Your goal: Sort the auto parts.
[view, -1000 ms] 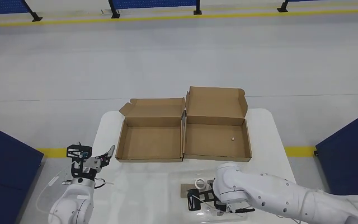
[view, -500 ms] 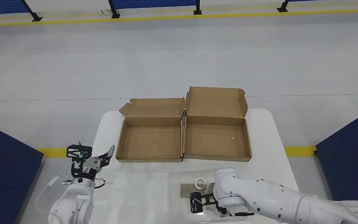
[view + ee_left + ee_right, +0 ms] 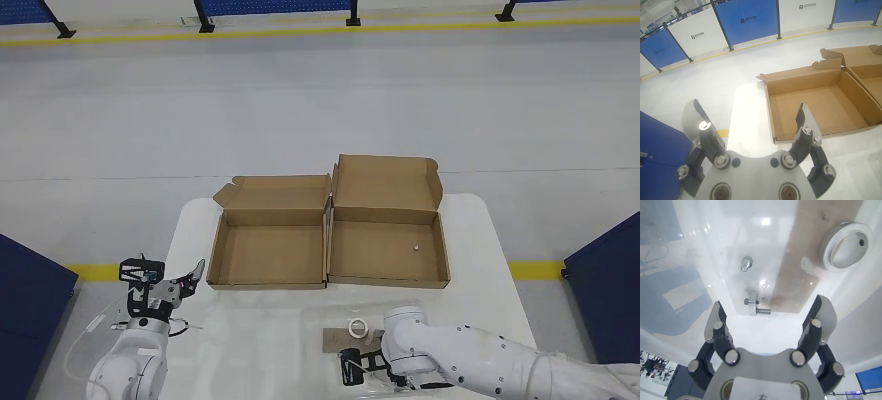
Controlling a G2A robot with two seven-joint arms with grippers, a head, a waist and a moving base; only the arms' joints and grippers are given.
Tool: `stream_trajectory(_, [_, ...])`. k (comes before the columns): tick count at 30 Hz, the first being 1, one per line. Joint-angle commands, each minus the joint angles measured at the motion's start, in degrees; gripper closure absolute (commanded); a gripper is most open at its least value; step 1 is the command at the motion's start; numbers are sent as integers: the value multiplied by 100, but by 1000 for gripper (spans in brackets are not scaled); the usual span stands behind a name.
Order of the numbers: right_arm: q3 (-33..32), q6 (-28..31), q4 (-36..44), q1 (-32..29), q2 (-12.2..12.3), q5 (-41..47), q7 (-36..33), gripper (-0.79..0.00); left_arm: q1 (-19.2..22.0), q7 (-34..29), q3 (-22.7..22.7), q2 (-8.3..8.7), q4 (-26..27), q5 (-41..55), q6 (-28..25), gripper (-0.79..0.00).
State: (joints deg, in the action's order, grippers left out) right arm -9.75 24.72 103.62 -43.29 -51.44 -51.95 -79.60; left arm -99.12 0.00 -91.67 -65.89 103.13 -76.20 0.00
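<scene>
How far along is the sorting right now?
Done: one small part lies in one box; the other box is empty. In hand: nothing. The right end effector hangs open above the bracket, and the left end effector is open too. Left: that bracket, the bolt and the ring.

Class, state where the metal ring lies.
Top view: the metal ring lies at the table front, between the right cardboard box and the right gripper.

Bright even light, scattered glare spots
</scene>
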Motion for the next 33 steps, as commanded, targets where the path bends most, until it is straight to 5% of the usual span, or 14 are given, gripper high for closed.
stream_trajectory(1, [1, -3, -1, 1, 0, 0, 0, -785, 0, 0, 0, 0, 0, 0, 0, -785])
stream_trajectory(15, [-112, -100, 97, -229, 61, -360, 112, -776, 0, 0, 0, 0, 0, 0, 0, -785])
stream_trajectory(25, [-271, -79, 261, -401, 149, -447, -27, -406, 0, 0, 0, 0, 0, 0, 0, -785])
stream_trajectory(33, [-393, 42, 303, -530, 202, -471, 46, -354, 0, 0, 0, 0, 0, 0, 0, -785])
